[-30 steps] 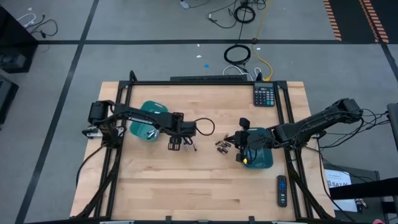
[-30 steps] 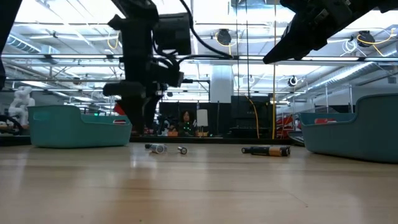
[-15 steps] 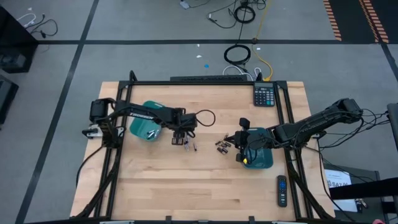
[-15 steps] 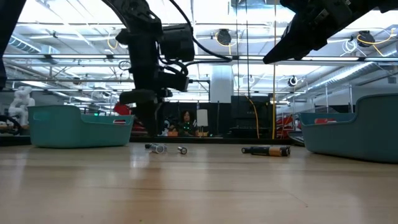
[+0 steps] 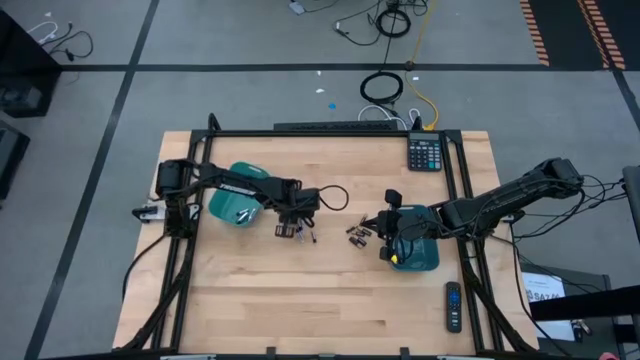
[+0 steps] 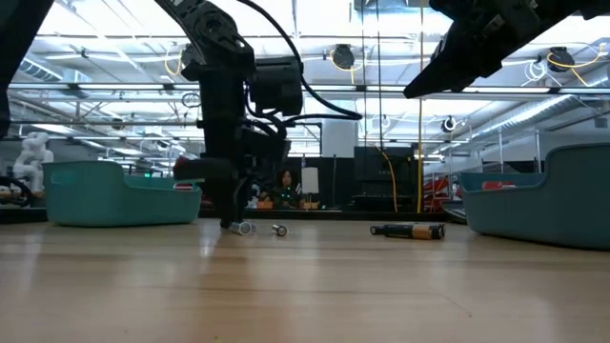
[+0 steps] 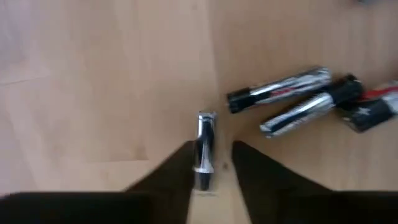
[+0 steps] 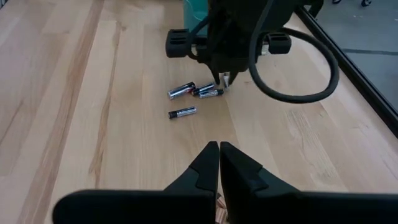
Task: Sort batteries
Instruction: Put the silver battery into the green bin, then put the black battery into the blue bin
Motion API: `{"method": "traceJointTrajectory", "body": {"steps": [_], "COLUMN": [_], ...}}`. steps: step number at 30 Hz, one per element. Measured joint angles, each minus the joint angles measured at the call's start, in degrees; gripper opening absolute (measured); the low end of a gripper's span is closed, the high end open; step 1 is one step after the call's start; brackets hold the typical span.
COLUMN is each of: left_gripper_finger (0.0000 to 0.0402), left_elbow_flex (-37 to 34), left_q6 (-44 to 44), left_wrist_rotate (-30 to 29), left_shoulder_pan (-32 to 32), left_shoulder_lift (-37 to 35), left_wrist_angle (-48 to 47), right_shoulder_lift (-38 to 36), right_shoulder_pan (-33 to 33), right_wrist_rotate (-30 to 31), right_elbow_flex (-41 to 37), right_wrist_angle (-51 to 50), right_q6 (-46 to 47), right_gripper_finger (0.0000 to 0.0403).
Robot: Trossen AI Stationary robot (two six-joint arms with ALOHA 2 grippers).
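Note:
My left gripper (image 7: pixel 211 152) is open and down at the table (image 6: pixel 233 221), between the left teal tray (image 5: pixel 232 205) and the table's middle. Its fingers stand on either side of one silvery battery (image 7: pixel 205 146) that lies on the wood, with a gap showing on one side. Three more silvery batteries (image 7: pixel 280 92) lie just beyond it. A cluster of dark coppery batteries (image 5: pixel 355 233) lies near the middle (image 6: pixel 410 230). My right gripper (image 8: pixel 219 149) is shut and empty, raised above the table beside the right teal tray (image 5: pixel 420 255).
A black calculator (image 5: pixel 425 153) lies at the far right corner and a black remote (image 5: pixel 453 305) near the right edge. The two teal trays (image 6: pixel 114 195) (image 6: pixel 543 205) flank the work area. Bare wood stretches along the near side.
My left gripper has come down from above the table until its fingertips reach the wood at the silvery batteries, shifting a little toward the table's right. The batteries have not moved.

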Motion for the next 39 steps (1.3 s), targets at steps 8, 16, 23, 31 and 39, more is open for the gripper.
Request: {"method": "traceJointTrajectory", "body": {"steps": [8, 16, 23, 31, 39], "left_gripper_finger": [0.0020, 0.0018, 0.0037, 0.0113, 0.0124], "left_elbow_flex": [0.31, 3.88, 4.26, 4.26, 4.26], "left_q6": [-5.73, -16.64, -32.19, -34.56, -33.11], "left_wrist_rotate": [0.33, -7.69, -8.48, -13.71, -12.98], "left_shoulder_pan": [-0.67, -2.97, -4.05, -4.19, -4.72], "left_shoulder_lift": [-0.68, -6.05, -11.94, -13.64, -13.71], "left_wrist_angle": [-2.22, -22.22, -38.49, -44.81, -39.85], "right_shoulder_lift": [-0.01, -0.01, -0.01, -0.01, -0.01], "right_shoulder_pan": [0.00, 0.00, 0.00, 0.00, 0.00], "right_wrist_rotate": [0.00, 0.00, 0.00, 0.00, -0.05], "right_elbow_flex": [0.00, 0.00, 0.00, 0.00, 0.00], "right_wrist_angle": [0.33, 0.42, 0.48, 0.57, 0.51], "right_q6": [-0.61, -0.30, -0.22, 0.51, 0.50], "right_gripper_finger": [0.0006, 0.0006, 0.0006, 0.0006, 0.0006]}}
